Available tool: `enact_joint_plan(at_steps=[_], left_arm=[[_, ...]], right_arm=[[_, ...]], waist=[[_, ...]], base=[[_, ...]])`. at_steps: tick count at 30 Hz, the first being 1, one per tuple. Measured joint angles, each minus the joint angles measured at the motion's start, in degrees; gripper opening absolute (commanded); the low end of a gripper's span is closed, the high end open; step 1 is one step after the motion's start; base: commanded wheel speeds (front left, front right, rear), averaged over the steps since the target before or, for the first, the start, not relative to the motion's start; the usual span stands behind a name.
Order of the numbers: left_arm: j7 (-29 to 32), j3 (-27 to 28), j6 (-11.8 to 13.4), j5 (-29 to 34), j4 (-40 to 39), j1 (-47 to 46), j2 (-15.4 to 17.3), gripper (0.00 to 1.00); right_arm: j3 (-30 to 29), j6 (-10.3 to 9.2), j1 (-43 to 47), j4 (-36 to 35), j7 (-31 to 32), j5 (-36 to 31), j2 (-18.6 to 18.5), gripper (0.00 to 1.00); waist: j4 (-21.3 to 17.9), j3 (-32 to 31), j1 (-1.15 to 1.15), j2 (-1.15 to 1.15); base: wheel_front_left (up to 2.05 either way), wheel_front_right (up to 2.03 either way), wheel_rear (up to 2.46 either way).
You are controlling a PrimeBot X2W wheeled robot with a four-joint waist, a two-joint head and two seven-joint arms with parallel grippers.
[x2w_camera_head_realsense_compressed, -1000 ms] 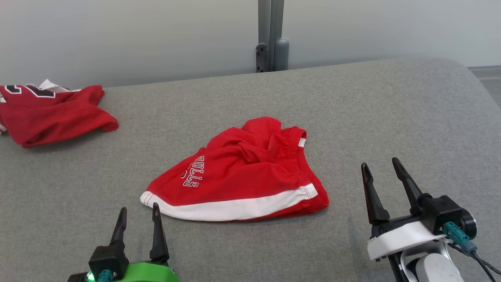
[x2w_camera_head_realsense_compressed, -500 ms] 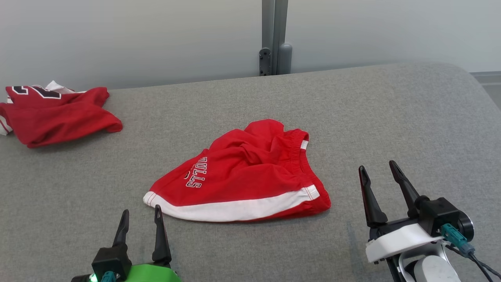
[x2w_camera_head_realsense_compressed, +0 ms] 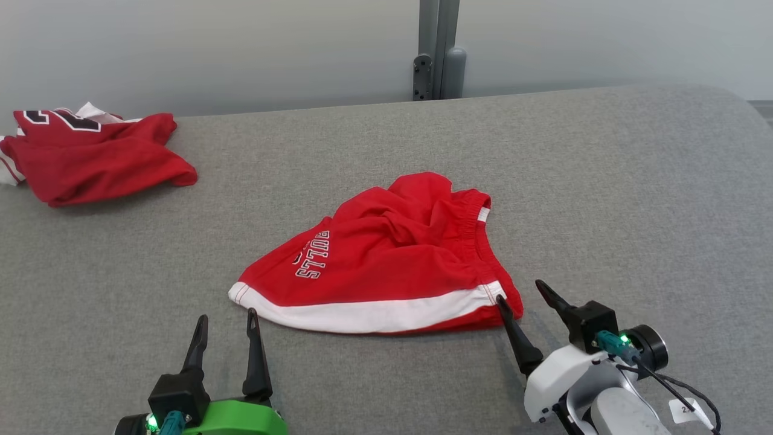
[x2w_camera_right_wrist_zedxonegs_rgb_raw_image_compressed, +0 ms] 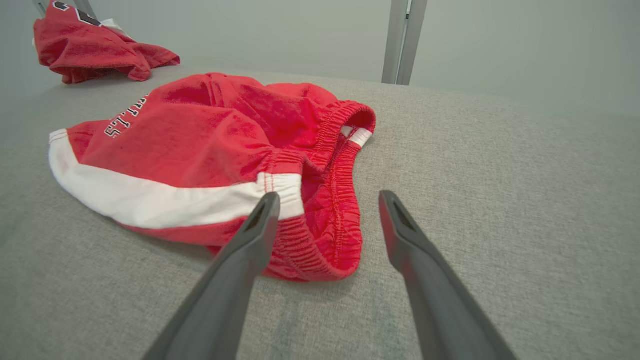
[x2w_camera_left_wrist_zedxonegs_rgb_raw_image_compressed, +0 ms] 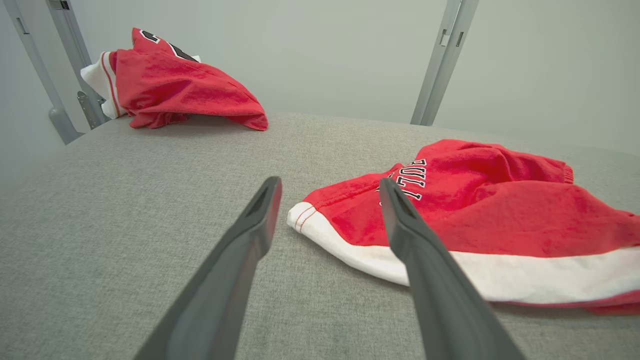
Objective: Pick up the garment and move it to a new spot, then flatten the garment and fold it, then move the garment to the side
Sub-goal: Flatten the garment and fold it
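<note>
Shorts [x2w_camera_head_realsense_compressed: 386, 266]: red, crumpled, lying at centre frame in the head view on the worktop [x2w_camera_head_realsense_compressed: 634, 199]; neither tool holds them.
Band [x2w_camera_head_realsense_compressed: 374, 314]: white stripe along the shorts' lower edge, running left to right.
Lettering: white-edged print on the left half, turned sideways to the head camera.
Waistband [x2w_camera_head_realsense_compressed: 477, 223]: gathered elastic at the shorts' right end; in the right wrist view it gapes open toward the camera.
Left tool [x2w_camera_head_realsense_compressed: 226, 314]: lower left of frame, jaws spread wide, nothing between them. Tips sit just below the shorts' left hem corner, with a sliver of grey cloth between.
Right tool [x2w_camera_head_realsense_compressed: 518, 291]: lower right of frame, jaws spread wide, empty, leaning toward upper left. Its left fingertip reaches the shorts' lower right corner, where band meets waistband; contact cannot be told. In its wrist view that corner lies ahead, between the fingers.
Jersey [x2w_camera_head_realsense_compressed: 96, 157]: second red garment, bunched, upper left of frame, well apart from the shorts.
Backdrop: pale wall, grey post [x2w_camera_head_realsense_compressed: 439, 48] at upper centre.
</note>
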Motion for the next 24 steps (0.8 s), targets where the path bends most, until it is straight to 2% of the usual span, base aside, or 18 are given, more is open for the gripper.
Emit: enact_joint_plan(at_steps=[9, 10, 12, 14, 17, 19, 24], left_arm=[[0.0, -0.71, 0.52, -0.6, 0.24, -0.99, -0.02, 1.0], [0.0, -0.74, 0.53, -0.62, 0.24, -0.99, -0.02, 1.0], [0.0, -0.77, 0.55, -0.65, 0.25, -1.01, -0.02, 1.0], [0.0, -0.76, 0.65, -0.71, 0.26, -1.03, -0.02, 1.0], [0.0, -0.64, 0.71, -0.87, 0.37, -1.05, -0.02, 1.0], [0.0, -0.59, 0.68, -1.1, 0.65, -1.05, -0.02, 1.0], [0.0, -0.76, -0.49, -1.14, 1.87, -1.07, -0.02, 1.0]], right_arm=[[6.16, 0.0, -6.16, 6.23, 3.88, 5.54, -2.68, 1.0], [6.84, 0.0, -6.45, 6.46, 4.14, 6.15, -2.92, 0.93], [7.97, 0.0, -6.97, 6.78, 4.63, 7.25, -3.42, 0.74], [8.77, 0.0, -7.56, 6.87, 4.74, 8.47, -3.99, 0.49], [10.16, 0.0, -8.13, 6.79, 4.8, 9.56, -4.45, 0.27], [10.88, 0.0, -8.44, 6.39, 4.78, 10.03, -4.7, 0.0], [11.85, 0.0, -8.42, 5.03, 4.25, 10.53, -5.84, 0.0]], waist=[[2.72, 1.62, 0.0, 0.0], [2.93, 1.75, 0.0, 0.0], [3.27, 1.98, 0.0, 0.0], [3.48, 2.14, 0.0, 0.0], [3.42, 2.11, 0.0, 0.0], [3.25, 2.03, 0.0, 0.0], [2.42, 1.72, 0.0, 0.0]], base=[[0.0, 0.0, 0.0], [0.0, 0.0, 0.0], [0.0, 0.0, 0.0], [0.0, 0.0, 0.0], [0.0, 0.0, 0.0], [0.0, 0.0, 0.0], [0.0, 0.0, 0.0]])
